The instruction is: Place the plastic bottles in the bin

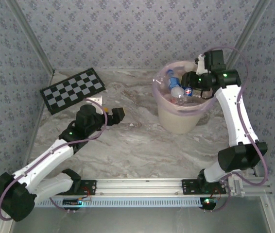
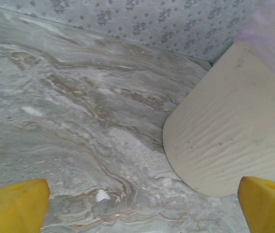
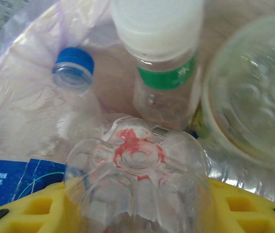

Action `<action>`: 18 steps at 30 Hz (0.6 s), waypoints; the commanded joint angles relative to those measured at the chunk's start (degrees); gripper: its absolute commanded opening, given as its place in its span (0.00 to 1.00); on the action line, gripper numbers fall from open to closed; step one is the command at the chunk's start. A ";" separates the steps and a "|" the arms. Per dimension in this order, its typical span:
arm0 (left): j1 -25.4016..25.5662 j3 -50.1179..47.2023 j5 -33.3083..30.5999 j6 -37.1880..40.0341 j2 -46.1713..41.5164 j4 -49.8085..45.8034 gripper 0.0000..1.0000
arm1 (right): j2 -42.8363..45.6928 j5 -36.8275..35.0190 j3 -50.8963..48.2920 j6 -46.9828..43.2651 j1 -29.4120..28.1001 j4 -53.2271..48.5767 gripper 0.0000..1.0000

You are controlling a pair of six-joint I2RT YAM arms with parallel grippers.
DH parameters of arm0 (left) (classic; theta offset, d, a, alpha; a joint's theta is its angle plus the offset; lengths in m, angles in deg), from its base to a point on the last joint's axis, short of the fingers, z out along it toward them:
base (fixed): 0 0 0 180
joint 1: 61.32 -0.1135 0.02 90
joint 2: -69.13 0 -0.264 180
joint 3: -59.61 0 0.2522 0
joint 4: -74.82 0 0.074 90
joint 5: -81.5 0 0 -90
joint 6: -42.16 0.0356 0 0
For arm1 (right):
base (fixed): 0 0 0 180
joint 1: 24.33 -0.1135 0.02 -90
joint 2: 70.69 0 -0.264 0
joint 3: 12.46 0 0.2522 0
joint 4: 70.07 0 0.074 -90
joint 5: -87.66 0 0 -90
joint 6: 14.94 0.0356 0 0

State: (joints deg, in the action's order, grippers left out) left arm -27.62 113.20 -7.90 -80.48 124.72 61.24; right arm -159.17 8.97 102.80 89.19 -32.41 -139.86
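Observation:
The cream bin [image 1: 176, 119] with its pink bag stands at the back right and holds several plastic bottles [image 1: 179, 92]. My right gripper [image 1: 192, 90] hangs over the bin's mouth, shut on a clear bottle [image 3: 137, 170] with red traces in its base, the yellow fingers [image 3: 25, 208] on either side of it. Below it lie a blue-capped bottle [image 3: 72, 65], a white-capped bottle with a green label [image 3: 164, 63] and another clear bottle [image 3: 254, 92]. My left gripper [image 1: 113, 115] is open over bare table, left of the bin wall [image 2: 230, 131], nothing between its fingers [image 2: 16, 206].
A black-and-white checkerboard [image 1: 73, 90] lies at the back left. Patterned walls close the table on three sides. The aluminium rail [image 1: 137, 187] with both arm bases runs along the near edge.

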 commanded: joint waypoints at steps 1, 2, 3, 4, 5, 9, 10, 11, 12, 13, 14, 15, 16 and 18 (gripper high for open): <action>-1.16 -0.74 -1.05 -0.90 -3.04 -4.03 0.99 | -3.82 4.48 -2.44 -0.02 -3.64 -1.38 0.35; -1.57 -0.66 -1.13 -0.84 -3.68 -4.80 0.99 | -4.25 5.16 -2.28 0.13 -4.44 -0.75 0.35; -1.93 -0.57 -1.22 -0.84 -4.34 -5.62 0.99 | -4.85 6.57 -1.90 0.20 -5.32 -0.24 0.34; -2.49 -0.43 -1.26 -0.93 -4.97 -6.49 0.99 | -5.49 8.10 -1.31 0.20 -6.28 0.01 0.34; -2.91 -0.14 -1.22 -1.02 -5.39 -7.20 0.99 | -6.16 8.68 -0.61 0.27 -7.15 0.04 0.34; -3.71 1.43 -0.80 -1.11 -6.64 -8.86 0.99 | -9.01 8.84 1.93 0.11 -10.16 -0.62 0.34; -3.74 2.06 -0.61 -1.11 -6.56 -8.73 0.99 | -9.60 8.23 2.59 -0.04 -10.62 -0.90 0.34; -3.80 2.72 -0.31 -1.02 -6.32 -8.50 0.99 | -10.05 6.90 3.34 -0.20 -10.94 -1.39 0.34; -3.85 3.80 0.34 -0.86 -5.71 -8.19 0.99 | -10.34 4.92 4.38 -0.41 -11.18 -1.95 0.35; -3.86 5.11 1.14 -0.69 -4.97 -8.13 0.99 | -10.39 3.52 5.48 -0.50 -11.19 -2.74 0.38; -3.86 6.30 1.85 -0.59 -4.21 -8.01 0.99 | -10.24 2.18 6.74 -0.72 -11.17 -3.31 0.43; -3.81 7.61 2.56 -0.43 -3.17 -7.80 0.99 | -10.05 0.25 8.37 -1.13 -10.98 -4.10 0.50; -3.84 8.89 3.35 -0.19 -2.27 -7.46 0.99 | -9.87 -1.04 10.24 -1.82 -10.82 -5.19 0.53; -3.82 11.05 4.43 0.29 -0.35 -6.64 0.99 | -9.62 -3.18 14.42 -3.03 -10.09 -7.18 0.61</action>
State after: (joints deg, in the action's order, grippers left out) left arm -31.12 120.11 -6.19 -80.87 122.84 52.30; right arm -169.25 10.37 111.91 88.23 -43.27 -140.48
